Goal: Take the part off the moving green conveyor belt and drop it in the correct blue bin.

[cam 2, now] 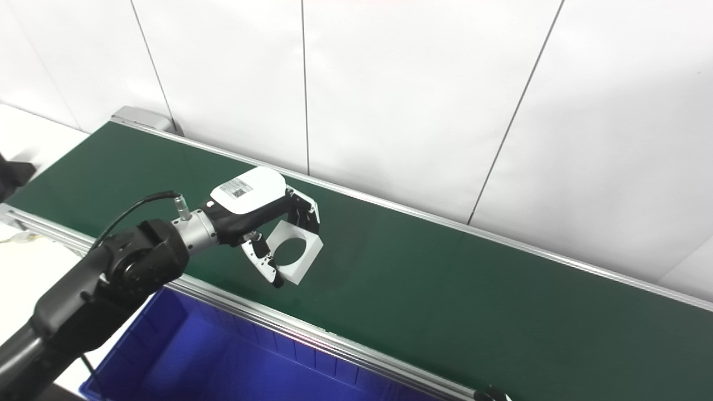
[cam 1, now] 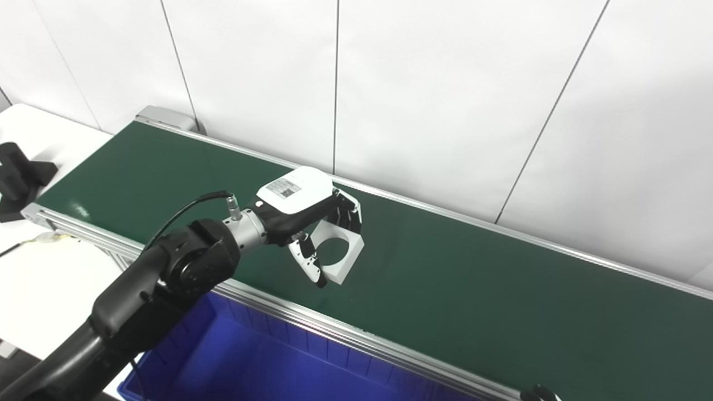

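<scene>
The part is a white square block with a round hole (cam 1: 348, 262), tilted just above the green conveyor belt (cam 1: 473, 289) near its front rail. My left hand (cam 1: 303, 217) is shut on it, with fingers behind its far edge and the thumb (cam 1: 309, 264) on its near edge. The same grasp shows in the right eye view (cam 2: 306, 262). A blue bin (cam 1: 250, 362) stands below the belt's front rail, under my left forearm. Only a small dark tip of my right hand (cam 1: 540, 394) shows at the bottom edge.
An aluminium rail (cam 1: 345, 334) runs along the belt's front edge, and another along the back by the white wall. A black object (cam 1: 16, 178) sits on the white table at the far left. Thin cables lie on the table near the belt's left end.
</scene>
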You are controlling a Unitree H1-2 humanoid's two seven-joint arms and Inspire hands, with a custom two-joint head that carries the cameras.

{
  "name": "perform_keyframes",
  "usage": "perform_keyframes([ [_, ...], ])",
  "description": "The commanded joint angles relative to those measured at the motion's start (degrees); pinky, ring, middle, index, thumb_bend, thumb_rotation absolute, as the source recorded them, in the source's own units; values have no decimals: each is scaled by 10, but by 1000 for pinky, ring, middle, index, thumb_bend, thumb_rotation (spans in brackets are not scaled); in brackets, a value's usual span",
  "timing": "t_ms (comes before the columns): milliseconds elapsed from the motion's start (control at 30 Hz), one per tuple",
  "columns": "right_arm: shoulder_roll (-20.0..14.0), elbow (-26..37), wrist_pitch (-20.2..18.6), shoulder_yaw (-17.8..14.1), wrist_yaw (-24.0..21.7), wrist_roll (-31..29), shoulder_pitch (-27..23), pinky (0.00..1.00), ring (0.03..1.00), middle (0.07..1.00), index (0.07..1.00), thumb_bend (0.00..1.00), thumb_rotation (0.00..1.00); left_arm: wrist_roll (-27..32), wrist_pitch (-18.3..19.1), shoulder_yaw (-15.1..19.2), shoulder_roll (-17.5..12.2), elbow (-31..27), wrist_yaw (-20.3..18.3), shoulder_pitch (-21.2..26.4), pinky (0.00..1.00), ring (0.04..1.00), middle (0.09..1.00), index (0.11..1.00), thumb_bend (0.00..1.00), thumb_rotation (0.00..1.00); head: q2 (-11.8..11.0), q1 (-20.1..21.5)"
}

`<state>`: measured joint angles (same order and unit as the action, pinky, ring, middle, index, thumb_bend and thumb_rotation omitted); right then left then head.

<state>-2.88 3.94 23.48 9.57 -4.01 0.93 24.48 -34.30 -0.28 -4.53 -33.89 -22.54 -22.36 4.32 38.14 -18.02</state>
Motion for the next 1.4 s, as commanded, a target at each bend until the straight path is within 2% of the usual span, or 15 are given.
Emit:
perform_keyframes([
  [0,2,20,29,-1,-3,-6,1,632,730,768,813,567,635,34,8,20,-5,-28,2,-6,602,490,469,500,526,0,0,-1],
  [33,2,23,27,-1,-3,-7,2,632,730,768,813,564,628,48,8,27,-6,-37,0,-13,603,492,471,498,526,0,16,6],
  [100,1,29,24,-1,-4,-8,2,641,732,769,813,567,625,68,7,38,-11,-52,-2,-27,594,488,470,500,526,0,30,9],
  [133,0,31,22,-1,-4,-8,2,647,735,772,815,569,627,76,6,43,-13,-57,-3,-32,584,487,470,500,526,0,30,9],
  [167,-1,37,18,0,-5,-9,3,651,737,774,816,570,628,93,7,51,-15,-66,-5,-43,577,486,471,501,526,0,49,15],
  [233,-2,47,10,-1,-6,-10,3,666,744,779,820,568,626,117,12,64,-18,-78,-10,-54,493,467,472,498,526,0,64,21],
  [267,-2,53,6,-1,-5,-9,4,667,744,779,820,568,626,126,18,70,-19,-87,-14,-62,489,466,472,498,526,0,79,28],
  [300,-2,57,2,-2,-4,-6,4,668,744,779,820,572,627,132,19,75,-20,-95,-15,-72,487,466,472,498,526,0,79,28],
  [333,-1,62,-3,-2,-3,-5,4,668,743,778,819,577,630,138,21,80,-19,-102,-15,-81,479,463,472,499,526,0,91,34],
  [467,-2,73,-14,-4,-4,-3,1,668,742,777,820,575,626,158,17,91,-12,-117,-13,-116,472,452,464,505,525,0,109,38],
  [700,-4,87,-33,-6,-4,-3,-4,663,739,775,819,556,611,151,-7,99,2,-129,4,-172,542,494,486,490,526,0,123,33],
  [933,-7,99,-44,-8,-4,-2,-5,655,735,772,815,548,608,145,-8,113,16,-128,16,-220,604,554,510,467,524,0,135,36],
  [1033,-10,103,-50,-8,-6,-5,-5,657,736,772,816,542,600,148,-4,118,23,-121,21,-240,564,539,510,464,524,0,137,38],
  [1133,-13,108,-54,-9,-6,-7,-4,655,735,771,815,539,597,145,-29,116,34,-93,32,-253,494,493,495,481,525,0,141,41],
  [1367,-24,129,-68,-14,-8,-15,3,659,738,773,815,552,602,134,-52,95,65,-13,54,-279,499,472,470,502,525,0,152,55],
])
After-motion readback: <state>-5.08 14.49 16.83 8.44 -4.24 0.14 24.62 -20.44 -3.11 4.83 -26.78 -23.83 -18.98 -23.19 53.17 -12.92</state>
